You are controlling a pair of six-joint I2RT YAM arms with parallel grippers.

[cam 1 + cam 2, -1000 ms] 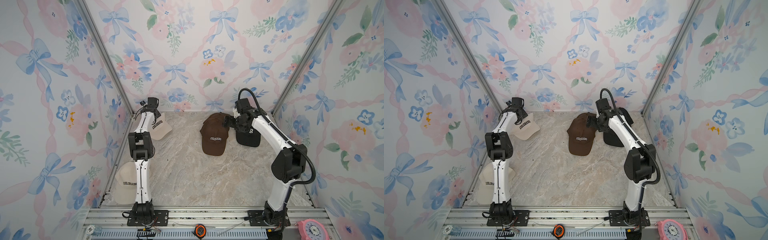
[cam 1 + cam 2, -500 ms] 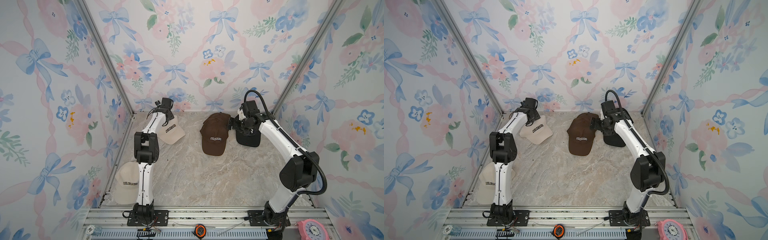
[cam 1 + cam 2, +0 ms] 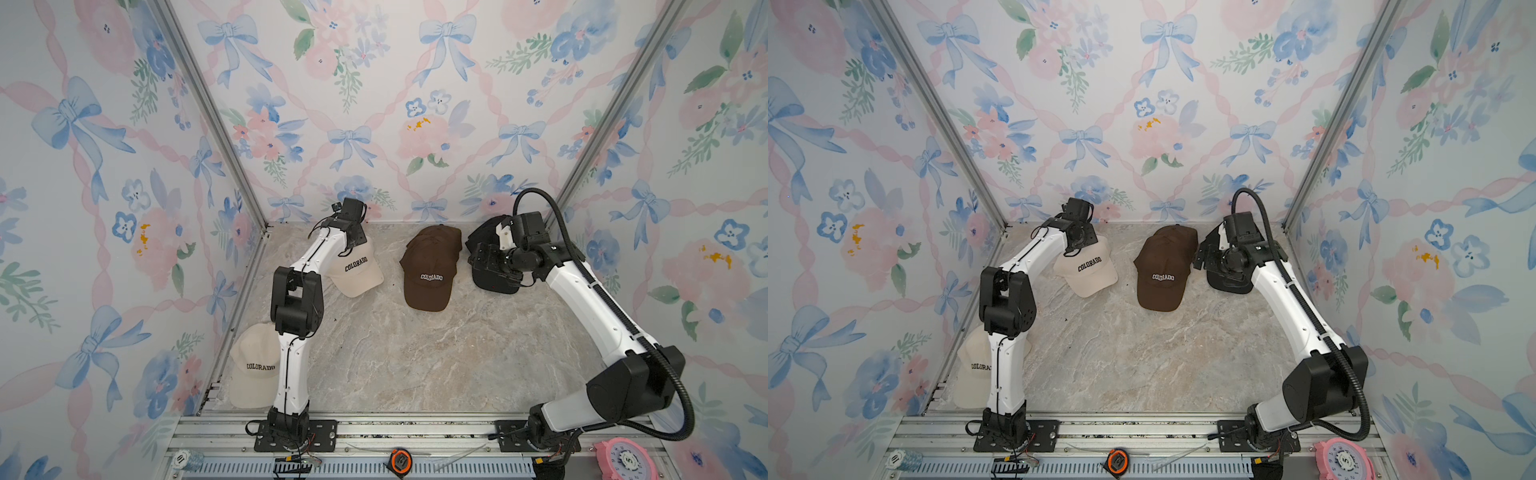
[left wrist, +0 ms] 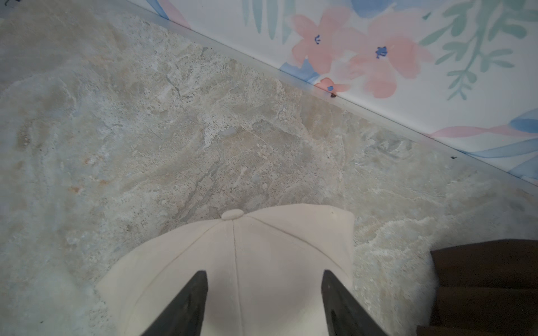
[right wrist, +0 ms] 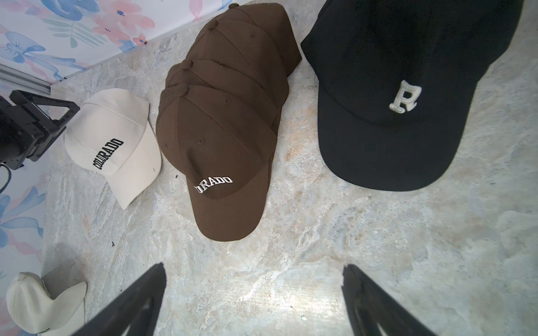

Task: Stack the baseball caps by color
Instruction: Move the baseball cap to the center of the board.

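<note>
The left hand (image 4: pixel 262 273) is partly open over a cream cap (image 3: pixel 357 270), now brought nearer the brown stack (image 3: pixel 430 270).
The other cream cap (image 3: pixel 253 365) is left uncovered; the right hand (image 5: pixel 254 267) is held open.

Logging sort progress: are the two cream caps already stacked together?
No, in a top view the far cream cap lies well apart from the near cream cap.

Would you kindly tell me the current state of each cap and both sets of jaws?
far cream cap, beneath the left gripper.
left gripper, jaws partly open over that cap.
near cream cap, lying alone, unheld.
brown caps, nested in one stack.
black cap, resting on the table, unheld.
right gripper, jaws open, empty.
</note>
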